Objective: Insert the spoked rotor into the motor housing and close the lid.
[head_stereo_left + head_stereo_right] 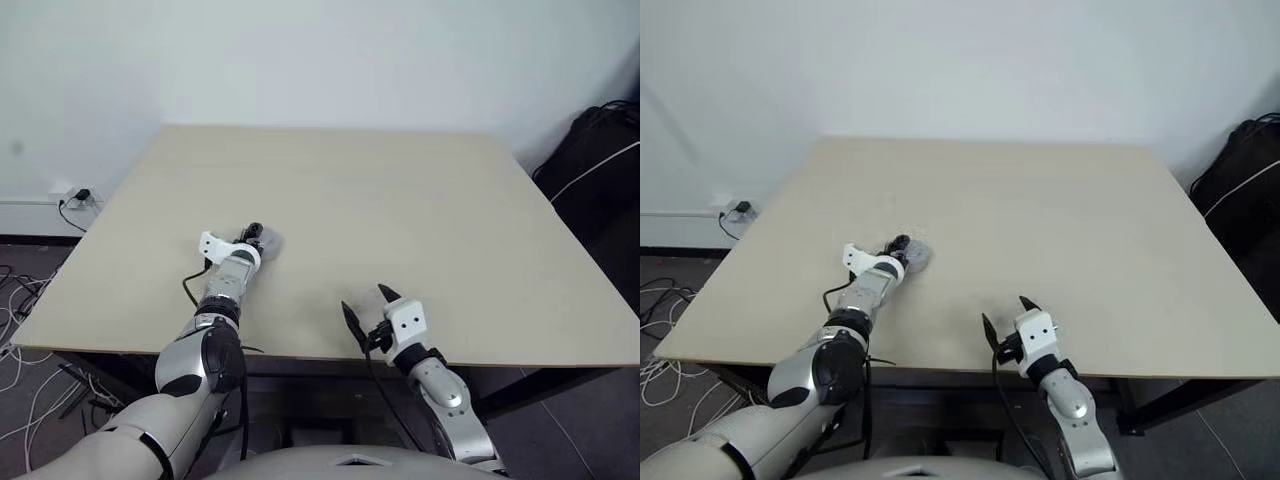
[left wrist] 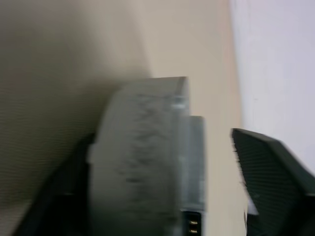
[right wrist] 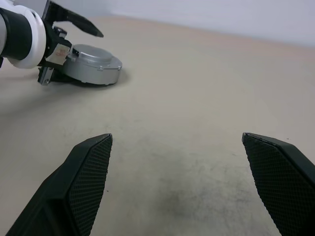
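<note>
Both jaw pairs stand apart; I see the closed motor unit on the table at my left gripper.

Left gripper (image 3: pixel 74 37): fingers spread, one finger (image 3: pixel 78 23) raised above the unit's top, the other low at its side; whether either touches it I cannot tell. Between them sits a grey round assembly, the lid (image 3: pixel 93 55) flat on top of the housing (image 3: pixel 91 74), resting on the table (image 1: pixel 420 200) left of centre. In the left wrist view its grey side wall lies close against the darker finger, with a gap to the other finger (image 2: pixel 268 172). Rotor is hidden from me. Right gripper (image 1: pixel 366 308): fingers wide apart, holding nothing, near the table's front edge, well apart from the unit.
</note>
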You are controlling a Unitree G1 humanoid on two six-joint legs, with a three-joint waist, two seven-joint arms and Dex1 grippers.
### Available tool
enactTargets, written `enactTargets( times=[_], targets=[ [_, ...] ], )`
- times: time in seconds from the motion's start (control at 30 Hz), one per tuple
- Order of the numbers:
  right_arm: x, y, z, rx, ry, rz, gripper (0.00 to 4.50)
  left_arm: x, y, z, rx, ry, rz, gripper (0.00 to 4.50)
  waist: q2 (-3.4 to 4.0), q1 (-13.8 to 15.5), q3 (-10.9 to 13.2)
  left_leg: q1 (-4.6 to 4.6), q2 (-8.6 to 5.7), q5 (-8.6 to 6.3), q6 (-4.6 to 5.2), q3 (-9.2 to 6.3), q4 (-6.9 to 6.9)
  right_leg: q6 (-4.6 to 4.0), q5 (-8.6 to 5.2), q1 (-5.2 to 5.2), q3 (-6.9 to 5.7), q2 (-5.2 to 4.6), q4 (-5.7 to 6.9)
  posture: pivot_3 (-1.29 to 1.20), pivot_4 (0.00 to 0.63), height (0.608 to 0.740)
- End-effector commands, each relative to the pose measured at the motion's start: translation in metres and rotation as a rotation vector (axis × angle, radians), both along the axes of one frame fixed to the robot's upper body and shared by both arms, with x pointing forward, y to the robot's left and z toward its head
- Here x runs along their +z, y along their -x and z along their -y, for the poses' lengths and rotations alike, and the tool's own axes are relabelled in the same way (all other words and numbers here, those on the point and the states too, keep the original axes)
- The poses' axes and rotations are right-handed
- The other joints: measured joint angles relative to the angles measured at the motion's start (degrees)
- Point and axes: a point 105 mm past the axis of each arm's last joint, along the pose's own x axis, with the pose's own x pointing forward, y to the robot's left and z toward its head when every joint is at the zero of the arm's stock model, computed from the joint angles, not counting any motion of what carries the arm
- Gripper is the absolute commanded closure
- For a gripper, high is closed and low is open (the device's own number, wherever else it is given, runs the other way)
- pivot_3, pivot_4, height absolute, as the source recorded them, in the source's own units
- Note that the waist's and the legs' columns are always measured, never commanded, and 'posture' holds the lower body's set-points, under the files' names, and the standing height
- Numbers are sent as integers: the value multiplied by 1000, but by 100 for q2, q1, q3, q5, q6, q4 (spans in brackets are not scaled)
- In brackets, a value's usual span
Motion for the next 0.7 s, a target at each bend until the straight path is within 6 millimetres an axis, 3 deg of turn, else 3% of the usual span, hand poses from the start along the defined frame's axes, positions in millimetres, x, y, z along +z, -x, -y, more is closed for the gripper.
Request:
enactTargets(
  times=[0.03,0.2,0.37,0.5,0.7],
  targets=[
    [6,-4,0,-10,-12,14,0,-26,20,-15,-7,-52,-99,19,5,-52,-11,15,2,1,-2,0,-3,-2,-2,12,3,0,3,0,0,740],
    [3,-4,-3,-3,-28,-11,0,-53,54,-21,-127,-127,-221,19,29,-205,-36,102,11,-7,-11,1,-14,26,-39,92,4,1,5,0,0,740],
    [0,-4,-4,2,-33,-35,0,-60,94,-21,-277,-232,-267,19,38,-291,-76,177,12,-24,-18,1,-33,26,-71,161,17,-9,8,0,0,740],
    [-2,-4,-5,7,-32,-50,0,-50,122,-11,-410,-325,-213,19,62,-288,-116,177,13,-54,-17,1,-33,24,-97,157,28,-11,10,0,0,740],
    [-4,-7,4,-53,-57,-61,0,-17,135,-7,-439,-584,23,19,80,-162,-121,171,12,-92,-13,0,-37,4,-134,150,29,-15,10,0,0,740]
  ],
)
